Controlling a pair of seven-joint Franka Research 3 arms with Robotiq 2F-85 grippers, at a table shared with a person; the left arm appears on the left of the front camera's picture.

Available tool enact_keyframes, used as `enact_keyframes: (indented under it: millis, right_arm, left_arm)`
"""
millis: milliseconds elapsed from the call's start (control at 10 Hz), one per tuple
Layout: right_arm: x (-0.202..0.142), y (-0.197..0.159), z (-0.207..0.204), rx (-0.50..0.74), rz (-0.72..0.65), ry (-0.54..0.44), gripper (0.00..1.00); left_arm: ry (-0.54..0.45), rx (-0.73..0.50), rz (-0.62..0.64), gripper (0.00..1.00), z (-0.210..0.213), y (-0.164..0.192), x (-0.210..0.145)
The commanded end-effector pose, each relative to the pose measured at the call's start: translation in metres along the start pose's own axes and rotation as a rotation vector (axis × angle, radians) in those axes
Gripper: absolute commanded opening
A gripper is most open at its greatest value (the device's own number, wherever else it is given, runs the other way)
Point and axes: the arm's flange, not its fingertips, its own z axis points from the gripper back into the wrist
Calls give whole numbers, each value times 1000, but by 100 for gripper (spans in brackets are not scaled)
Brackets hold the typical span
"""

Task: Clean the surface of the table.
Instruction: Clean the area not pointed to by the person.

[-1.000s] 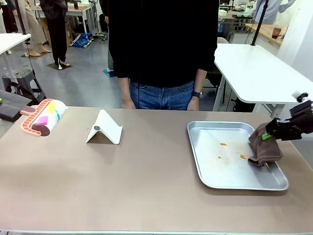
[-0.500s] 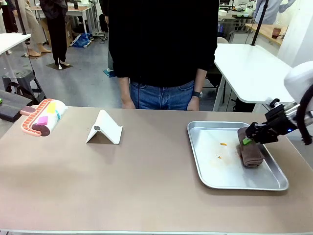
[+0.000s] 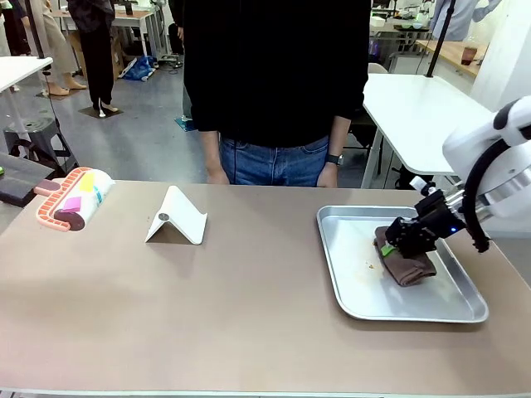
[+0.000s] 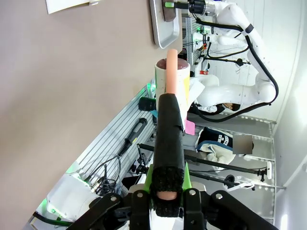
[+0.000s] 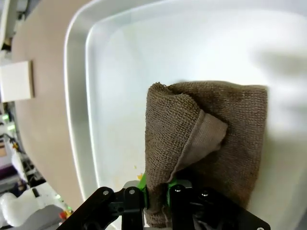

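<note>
Right tool (image 3: 387,248), tilted low, dragged cloth (image 3: 408,265) across tray (image 3: 355,292).

On my feed the right arm (image 3: 485,149) is a run of rounded glossy white shells, with a thick black cable (image 3: 467,199) looping beside its wrist. Its right gripper (image 3: 390,246) is matte black with bright green pads (image 3: 387,249) at the fingertips. The left gripper (image 4: 167,191), seen through its own wrist camera, shows the same black frame, round pivot screws (image 4: 192,192) and green pads. The person on the far side wears a black long-sleeved top (image 3: 276,66), blue jeans (image 3: 274,162) and a dark wristwatch (image 3: 333,160).
</note>
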Motion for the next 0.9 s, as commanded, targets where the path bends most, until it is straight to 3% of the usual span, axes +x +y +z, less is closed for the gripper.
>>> enact_keyframes:
  millis: [0,500,800]
  right_arm:
    - [1,13,-30,45,65,68,12]
    - [-7,54,-69,122,179,160,12]
    - [-8,47,-63,107,162,139,12]
  left_arm:
    - [0,-3,-6,22,0,-4,-2]
    - [0,-3,-6,22,0,-4,-2]
    - [0,-3,-6,22,0,-4,-2]
